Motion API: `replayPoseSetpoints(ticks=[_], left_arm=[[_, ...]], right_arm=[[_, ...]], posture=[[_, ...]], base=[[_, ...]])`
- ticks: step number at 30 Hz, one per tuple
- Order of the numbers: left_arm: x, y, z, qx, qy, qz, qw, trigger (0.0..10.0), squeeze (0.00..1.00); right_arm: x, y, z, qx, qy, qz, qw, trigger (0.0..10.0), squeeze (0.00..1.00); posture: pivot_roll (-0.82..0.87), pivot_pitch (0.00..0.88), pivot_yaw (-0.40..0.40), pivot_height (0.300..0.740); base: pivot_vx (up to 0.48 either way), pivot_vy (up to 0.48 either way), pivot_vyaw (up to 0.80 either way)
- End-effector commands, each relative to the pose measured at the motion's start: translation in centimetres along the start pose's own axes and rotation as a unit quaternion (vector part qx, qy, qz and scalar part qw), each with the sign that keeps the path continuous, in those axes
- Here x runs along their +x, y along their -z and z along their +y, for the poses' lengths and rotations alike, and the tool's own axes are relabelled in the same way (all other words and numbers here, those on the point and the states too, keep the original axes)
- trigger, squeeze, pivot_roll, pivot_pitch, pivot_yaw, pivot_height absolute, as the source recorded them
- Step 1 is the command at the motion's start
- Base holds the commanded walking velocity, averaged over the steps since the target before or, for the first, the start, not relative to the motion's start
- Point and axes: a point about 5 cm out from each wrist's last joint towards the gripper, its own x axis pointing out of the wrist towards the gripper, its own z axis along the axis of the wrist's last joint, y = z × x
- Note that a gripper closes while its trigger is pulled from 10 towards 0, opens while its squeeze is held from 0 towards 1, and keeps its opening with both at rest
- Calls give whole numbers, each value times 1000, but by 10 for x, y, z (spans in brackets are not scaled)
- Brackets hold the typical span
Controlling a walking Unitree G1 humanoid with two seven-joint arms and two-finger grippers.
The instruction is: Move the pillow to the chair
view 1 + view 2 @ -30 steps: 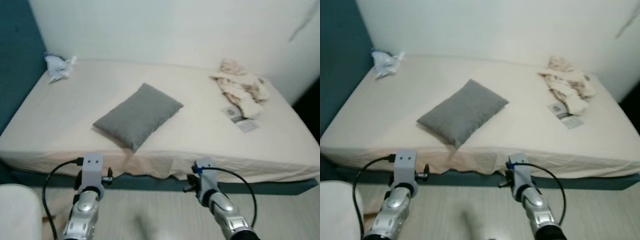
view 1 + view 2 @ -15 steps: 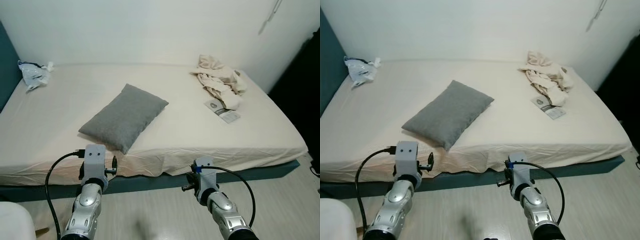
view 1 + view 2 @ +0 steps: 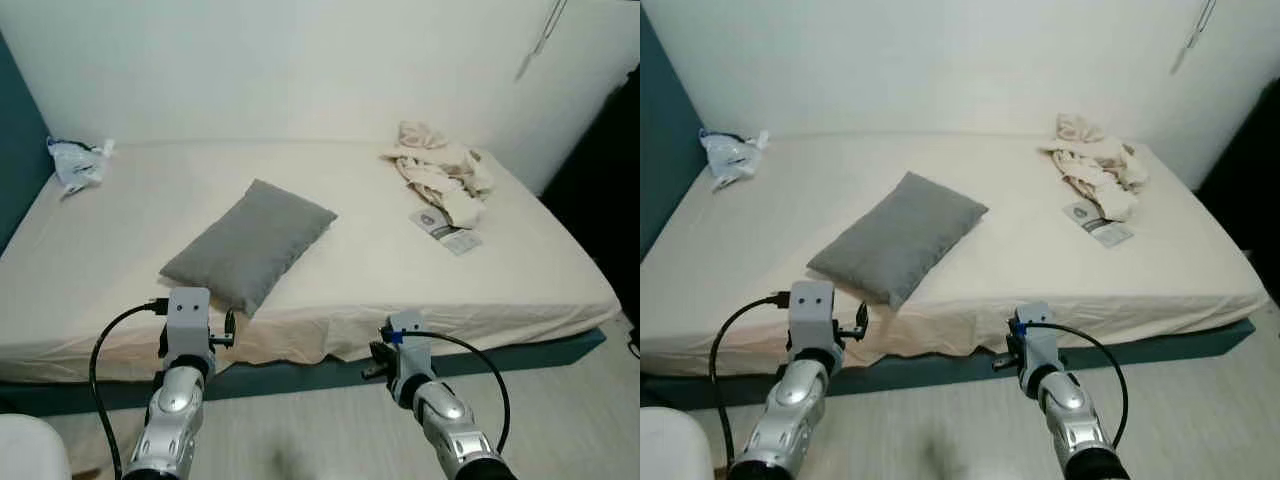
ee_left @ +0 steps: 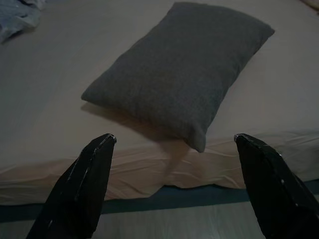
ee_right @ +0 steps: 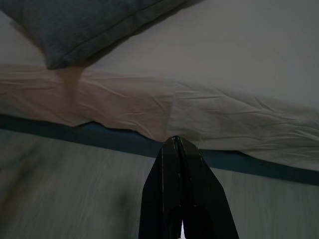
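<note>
While the grey pillow (image 3: 248,242) lies untouched on the bed (image 3: 520,270), the approach is only beginning. Ahead and to the outside of the left claw (image 4: 174,144), well apart, a crumpled pale bag (image 3: 75,162) sits by the teal wall. That claw is spread wide just short of the bed's edge, and the pillow lies straight ahead between its fingers, the near corner closest. Its long axis runs diagonally, from that corner away toward the right claw's side. The right claw (image 5: 175,149), pressed together, hangs before the mattress edge with the pillow ahead and toward its inner side, so the left arm seems nearer. Beyond it, bunched cloth (image 3: 440,172) lies well apart.
</note>
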Motion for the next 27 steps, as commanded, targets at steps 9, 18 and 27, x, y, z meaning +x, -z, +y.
replayPoseSetpoints(ticks=[9, 18, 27], left_arm=[[-1, 4, 2, 0, 1, 7, 1000, 10000, 0], [-1, 4, 1, 2, 3, 6, 1000, 10000, 0], [-1, 4, 0, 9, 14, 6, 1000, 10000, 0]], right_arm=[[-1, 0, 1, 5, 2, -7, 1000, 10000, 0], [-1, 1, 0, 1, 4, -6, 1000, 10000, 0], [-2, 4, 1, 6, 9, -2, 1000, 10000, 0]], posture=[[29, 100, -40, 740], [26, 102, -37, 740], [28, 97, -27, 740]], base=[[337, 0, 0], [337, 0, 0], [333, 0, 0]])
